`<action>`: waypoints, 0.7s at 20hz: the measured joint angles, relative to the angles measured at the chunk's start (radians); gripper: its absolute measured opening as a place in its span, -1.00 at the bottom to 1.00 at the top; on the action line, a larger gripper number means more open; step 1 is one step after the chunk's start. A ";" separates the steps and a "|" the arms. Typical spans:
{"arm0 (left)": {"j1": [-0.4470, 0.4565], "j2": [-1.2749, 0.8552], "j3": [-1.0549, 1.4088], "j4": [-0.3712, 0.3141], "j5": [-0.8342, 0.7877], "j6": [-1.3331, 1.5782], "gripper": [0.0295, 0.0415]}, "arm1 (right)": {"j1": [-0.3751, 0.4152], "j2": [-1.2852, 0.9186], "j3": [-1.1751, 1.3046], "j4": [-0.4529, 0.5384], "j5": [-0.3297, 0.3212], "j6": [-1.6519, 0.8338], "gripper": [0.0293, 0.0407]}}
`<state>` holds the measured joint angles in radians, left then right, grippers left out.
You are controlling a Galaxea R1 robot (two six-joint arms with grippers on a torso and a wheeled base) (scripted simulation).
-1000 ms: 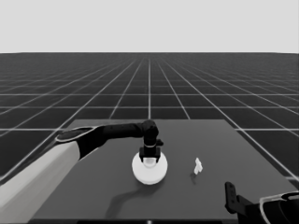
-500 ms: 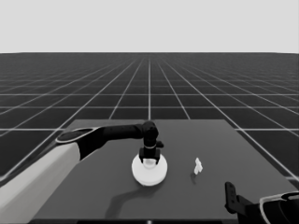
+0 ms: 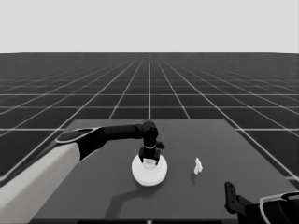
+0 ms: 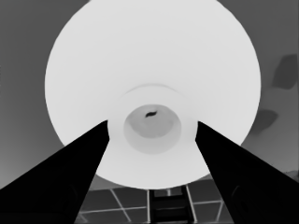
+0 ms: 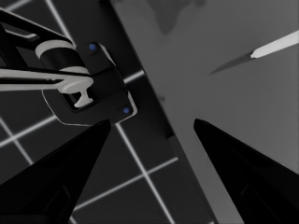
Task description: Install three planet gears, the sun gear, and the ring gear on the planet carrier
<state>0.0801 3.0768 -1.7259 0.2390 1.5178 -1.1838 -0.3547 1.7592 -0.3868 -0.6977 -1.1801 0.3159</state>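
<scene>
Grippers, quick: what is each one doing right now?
Left gripper: open, fingers either side of the larger round part's hub, not holding.
Right gripper: open, empty, parked at the table corner.

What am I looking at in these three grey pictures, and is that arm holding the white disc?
It is a simulated two-armed robot at a dark table. The wide picture looks down from its head; the other two come from cameras on its wrists, where the two dark wedges are that gripper's own fingers. The left gripper reaches to the table's middle, directly over the larger round part. Its wrist camera shows the open fingers either side of that part's raised hub, so it seems not to be gripped. A thin white piece lies apart, to the right. The right gripper waits at the near right corner, open, holding nothing.
</scene>
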 joint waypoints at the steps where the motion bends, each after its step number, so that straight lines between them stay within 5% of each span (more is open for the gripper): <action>1: 0.000 0.000 0.000 0.000 0.000 0.009 -0.12 | 0.000 0.000 0.000 0.000 0.000 0.000 0.61; 14: 0.001 0.000 0.000 0.000 0.000 0.122 -0.12 | 0.000 0.000 0.000 0.000 0.000 0.000 0.61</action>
<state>0.0810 3.0765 -1.7262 0.2391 1.5177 -1.0617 -0.3547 1.7592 -0.3868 -0.6977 -1.1801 0.3159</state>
